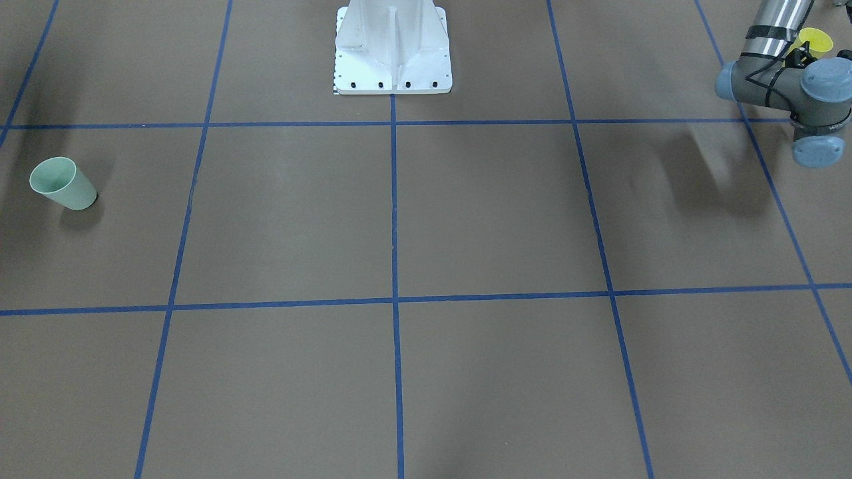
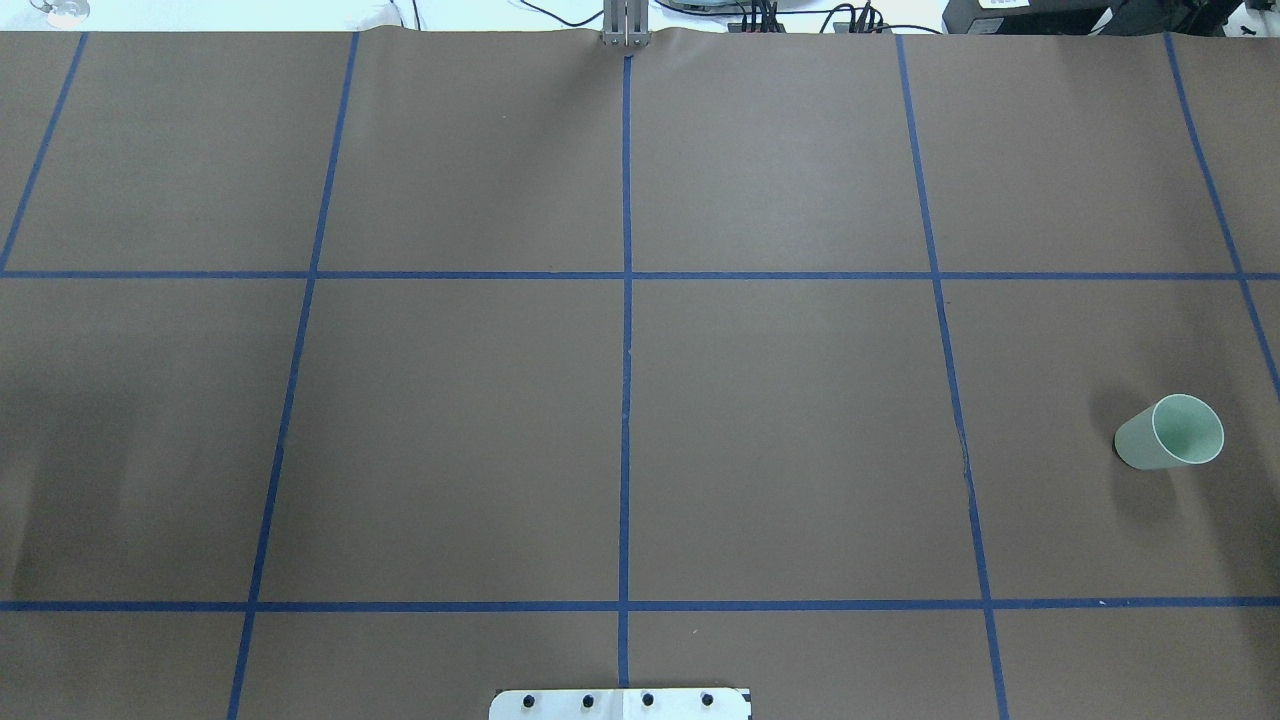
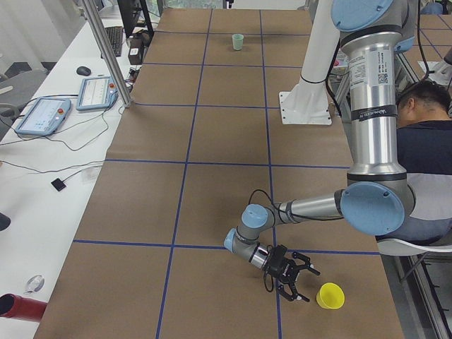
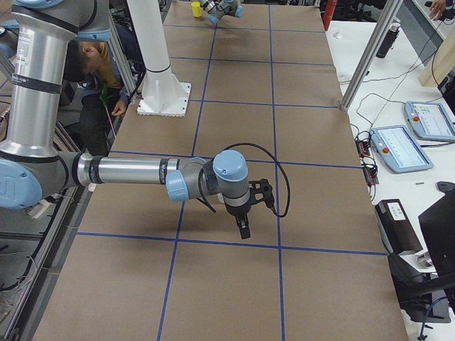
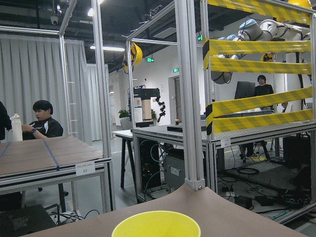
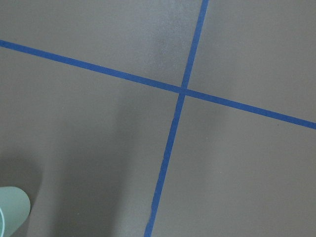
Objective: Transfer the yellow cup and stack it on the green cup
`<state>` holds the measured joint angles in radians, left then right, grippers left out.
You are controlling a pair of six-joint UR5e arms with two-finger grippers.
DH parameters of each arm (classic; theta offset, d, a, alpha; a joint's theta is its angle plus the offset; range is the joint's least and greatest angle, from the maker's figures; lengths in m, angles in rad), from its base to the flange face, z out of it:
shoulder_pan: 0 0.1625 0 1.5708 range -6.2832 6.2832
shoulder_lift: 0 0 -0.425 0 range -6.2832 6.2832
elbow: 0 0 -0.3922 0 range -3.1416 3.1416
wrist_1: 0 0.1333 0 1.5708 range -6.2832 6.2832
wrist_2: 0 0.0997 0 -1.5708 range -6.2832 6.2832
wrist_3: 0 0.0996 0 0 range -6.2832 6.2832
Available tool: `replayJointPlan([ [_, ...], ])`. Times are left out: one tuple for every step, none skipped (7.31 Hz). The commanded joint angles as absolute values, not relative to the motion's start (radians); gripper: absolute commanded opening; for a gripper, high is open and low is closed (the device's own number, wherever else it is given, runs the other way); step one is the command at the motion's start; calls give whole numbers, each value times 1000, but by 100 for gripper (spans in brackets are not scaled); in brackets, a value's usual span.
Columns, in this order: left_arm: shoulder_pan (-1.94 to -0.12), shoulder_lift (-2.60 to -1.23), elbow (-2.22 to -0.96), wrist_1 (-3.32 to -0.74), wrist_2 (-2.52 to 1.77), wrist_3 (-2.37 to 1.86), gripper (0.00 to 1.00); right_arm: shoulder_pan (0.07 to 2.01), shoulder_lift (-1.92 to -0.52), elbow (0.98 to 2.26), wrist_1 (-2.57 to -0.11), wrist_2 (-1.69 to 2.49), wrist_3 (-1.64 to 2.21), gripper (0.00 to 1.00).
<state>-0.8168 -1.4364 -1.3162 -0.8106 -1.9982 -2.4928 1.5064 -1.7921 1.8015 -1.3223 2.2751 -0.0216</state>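
The yellow cup [image 3: 330, 296] stands upright near the table's corner on my left side. Its rim fills the bottom of the left wrist view [image 5: 156, 230], and part of it shows behind my left wrist in the front view [image 1: 816, 40]. My left gripper [image 3: 304, 284] is low over the table just beside the cup, apart from it; it is open. The green cup [image 2: 1170, 432] stands upright at my far right [image 1: 63, 184]. My right gripper [image 4: 244, 229] points down above the table near it, and it is open. The cup's edge shows in the right wrist view [image 6: 12, 212].
The brown table [image 2: 780, 430] carries a grid of blue tape lines. The white robot base [image 1: 393, 50] stands at the middle of my edge. A person sits behind the base [image 3: 424, 134]. Teach pendants [image 3: 99, 92] lie on the side bench.
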Motion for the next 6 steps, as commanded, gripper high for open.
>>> replayJointPlan([
  [-812, -1434, -1310, -821, -2037, -2480, 100, 1506, -1792, 1804, -1322, 2293, -21, 100],
  [-810, -1434, -1286, -853, -2051, -2480, 100, 1506, -1792, 1802, -1322, 2296, -21, 100],
  [-805, -1434, -1246, -897, -2052, -2480, 100, 1506, -1793, 1802, -1322, 2298, -23, 100],
  [-802, -1434, -1218, -926, -2052, -2480, 100, 1506, -1792, 1804, -1322, 2298, -23, 100],
  [-799, -1434, -1198, -945, -2065, -2480, 100, 1506, -1792, 1804, -1322, 2298, -23, 100],
  [-793, -1434, -1187, -951, -2088, -2480, 100, 1506, -1792, 1805, -1322, 2298, -23, 100],
])
